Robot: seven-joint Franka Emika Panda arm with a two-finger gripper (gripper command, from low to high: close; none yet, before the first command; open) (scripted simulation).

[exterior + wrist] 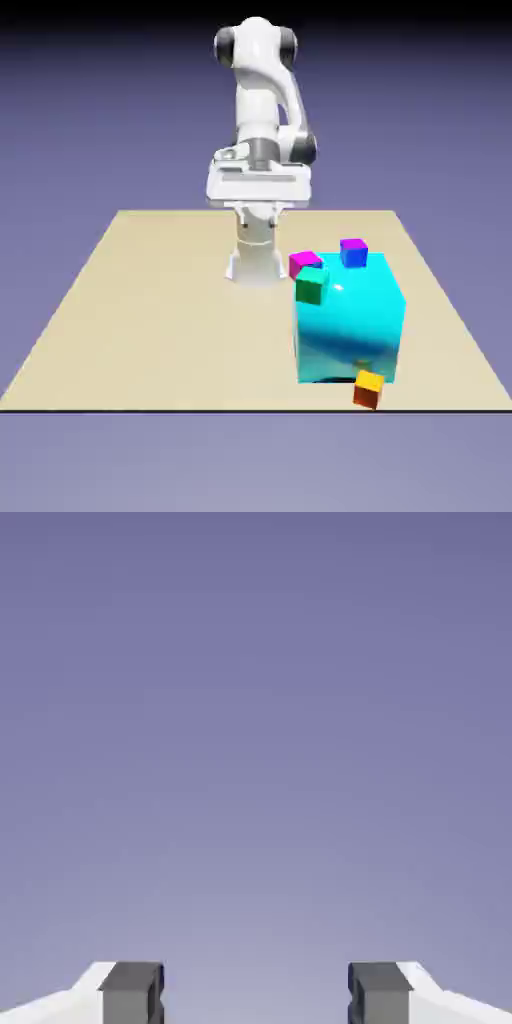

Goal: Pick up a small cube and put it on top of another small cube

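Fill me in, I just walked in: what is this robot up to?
Nothing is being handled yet. The white arm's gripper is open and empty; the hand view shows only the backdrop. The tiny orange cube with a yellow top sits near the table's front edge, at the big cyan block's front corner. The tiny blue cube with a purple top sits on top of that block, untouched.

Two grey fingertips (132,992) stand wide apart at the bottom edge, the gripper (255,994) holding nothing between them. Beyond lies only the plain blue-violet backdrop (256,712), paler toward the bottom.
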